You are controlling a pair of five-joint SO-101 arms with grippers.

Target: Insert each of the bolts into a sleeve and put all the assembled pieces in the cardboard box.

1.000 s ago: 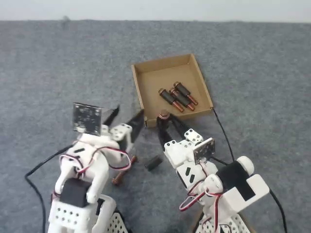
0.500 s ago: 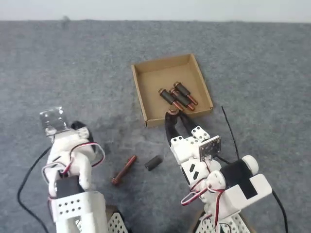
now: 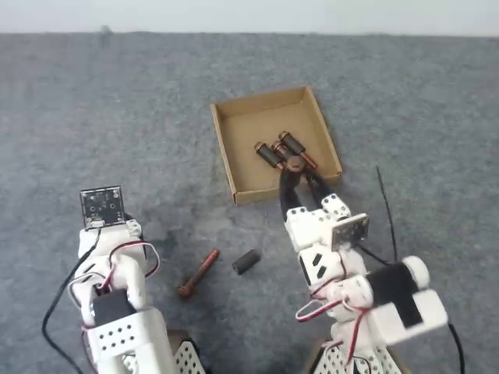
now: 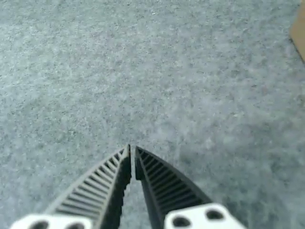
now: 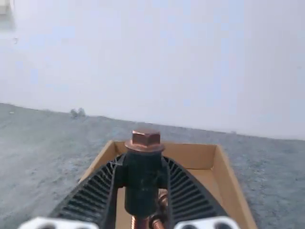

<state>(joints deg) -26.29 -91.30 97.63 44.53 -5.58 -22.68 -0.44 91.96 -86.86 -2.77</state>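
My right gripper [image 3: 295,167] is shut on an assembled bolt and sleeve [image 5: 143,171], held upright with the copper head [image 3: 294,164] on top, over the near right part of the cardboard box [image 3: 226,148]. Three assembled pieces [image 3: 284,156] lie inside the box. A loose copper bolt [image 3: 198,273] and a loose black sleeve [image 3: 245,262] lie on the carpet between the arms. My left gripper [image 4: 132,151] is shut with nothing in it, pulled back at the left over bare carpet.
Grey carpet [image 3: 117,117] covers the table. A corner of the box [image 4: 299,28] shows in the left wrist view. A black cable [image 3: 386,206] runs beside the right arm. A pale wall [image 5: 190,57] stands behind the box.
The right gripper has carried the assembled piece from the box's near edge to over its inside. The left arm has drawn back to the left, away from the loose bolt, and its gripper has shut.
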